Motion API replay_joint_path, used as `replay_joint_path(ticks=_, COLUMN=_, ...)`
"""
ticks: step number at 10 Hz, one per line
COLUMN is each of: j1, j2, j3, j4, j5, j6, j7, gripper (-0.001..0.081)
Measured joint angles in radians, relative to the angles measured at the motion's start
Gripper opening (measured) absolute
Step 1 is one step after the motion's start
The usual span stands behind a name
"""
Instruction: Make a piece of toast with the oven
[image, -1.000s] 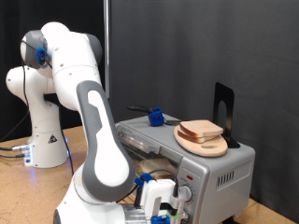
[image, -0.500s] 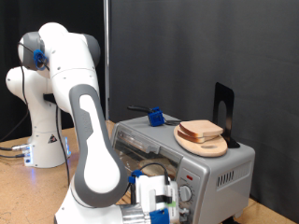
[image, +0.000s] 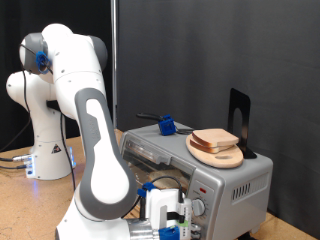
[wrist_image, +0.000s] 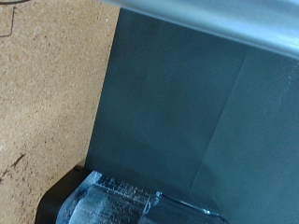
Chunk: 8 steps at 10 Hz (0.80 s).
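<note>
The silver toaster oven (image: 236, 176) stands at the exterior view's lower right, with two round knobs (image: 241, 190) on its front. A pale slice of bread with a tan crust (image: 216, 138) lies on a round wooden plate (image: 222, 155) on top of the oven; a second slice lies under it. My gripper (image: 172, 222) is low at the oven's front, by the door, and nothing shows between its fingers. In the wrist view the dark backdrop fills much of the picture, with a silver bar (wrist_image: 234, 17) along one edge.
A blue part (image: 166, 126) and a black upright stand (image: 238, 120) sit on the oven's top. The robot's white base (image: 45, 140) is at the exterior view's left, on the wooden table (image: 30, 205). The table (wrist_image: 47, 93) also shows beside the dark backdrop in the wrist view.
My forearm has swung a little towards the exterior view's left and the hand has risen slightly at the oven's front. The bread and the plate have not moved.
</note>
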Motion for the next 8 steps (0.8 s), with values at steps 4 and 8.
replay_joint_path(ticks=4, j1=-0.044, j2=-0.004, j3=0.0, j4=0.0, j5=0.039, j6=-0.021, j7=-0.004, gripper=0.0)
replay_joint_path(ticks=8, j1=-0.108, j2=-0.03, j3=-0.003, j4=0.001, j5=0.059, j6=-0.11, j7=-0.001, gripper=0.0326)
